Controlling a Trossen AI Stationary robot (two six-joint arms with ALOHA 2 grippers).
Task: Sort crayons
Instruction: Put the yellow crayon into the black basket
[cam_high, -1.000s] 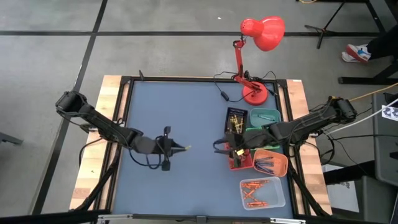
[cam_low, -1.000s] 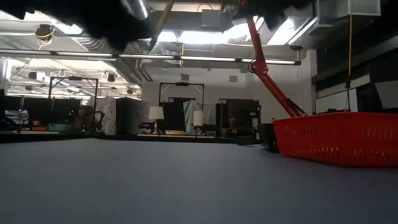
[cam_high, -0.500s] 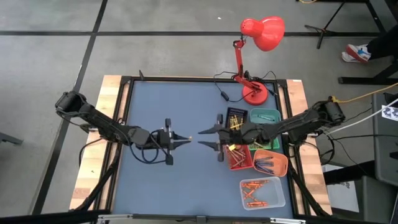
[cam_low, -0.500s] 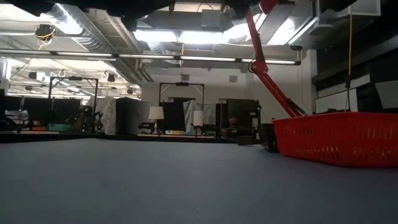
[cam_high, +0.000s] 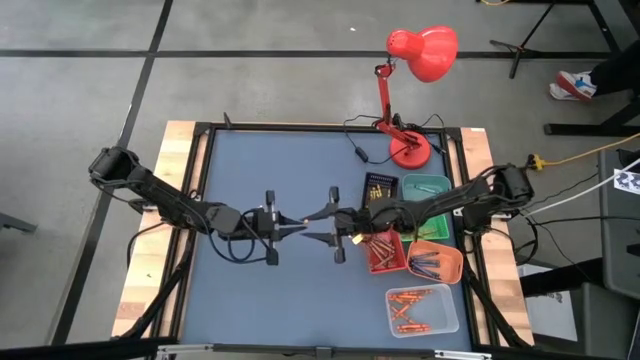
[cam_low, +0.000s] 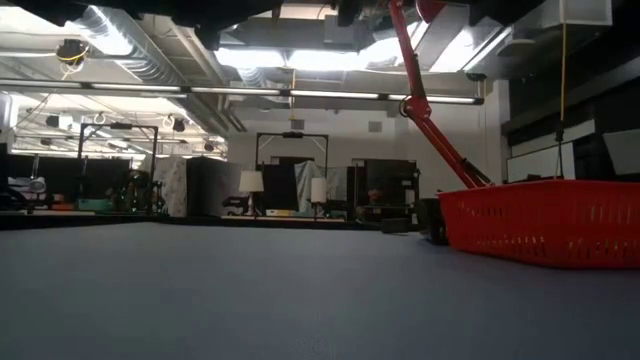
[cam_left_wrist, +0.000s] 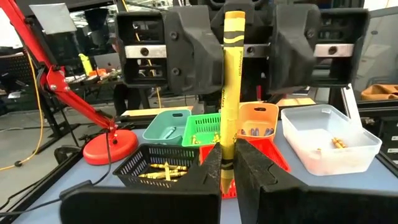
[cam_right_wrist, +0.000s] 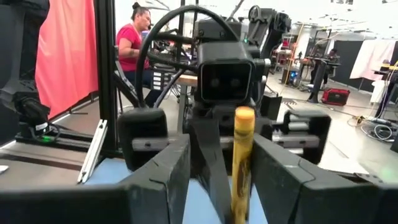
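Note:
My left gripper (cam_high: 290, 224) is above the middle of the blue table, level, pointing toward the table's right edge, and shut on a yellow crayon (cam_left_wrist: 231, 93). The crayon stands upright in front of my right gripper (cam_high: 322, 225). That gripper faces it from the right, level and open, with one finger on either side of the crayon's free end (cam_right_wrist: 242, 124). I cannot tell whether those fingers touch it. More crayons lie in the trays at the right. My left gripper pinches the yellow crayon's black-banded end (cam_left_wrist: 226, 163) between its two fingers. The fingers come level from the table's left and lie across the crayon. The crayon is lifted clear of the table and stands straight up from the fingertips.
Small trays cluster at the right: black (cam_high: 380, 187) with yellow crayons, teal (cam_high: 427, 185), green (cam_high: 430, 228), red (cam_high: 385, 254), orange (cam_high: 437, 262) and clear (cam_high: 422, 308) with orange crayons. A red desk lamp (cam_high: 410, 150) stands at the far edge. A person shows beyond the table (cam_right_wrist: 134, 40).
My right gripper has left the red tray and gone toward the table's left, turning level, until its open fingers stand around the crayon's free end. My left gripper went a little right and toward the far edge with the crayon, then kept still.

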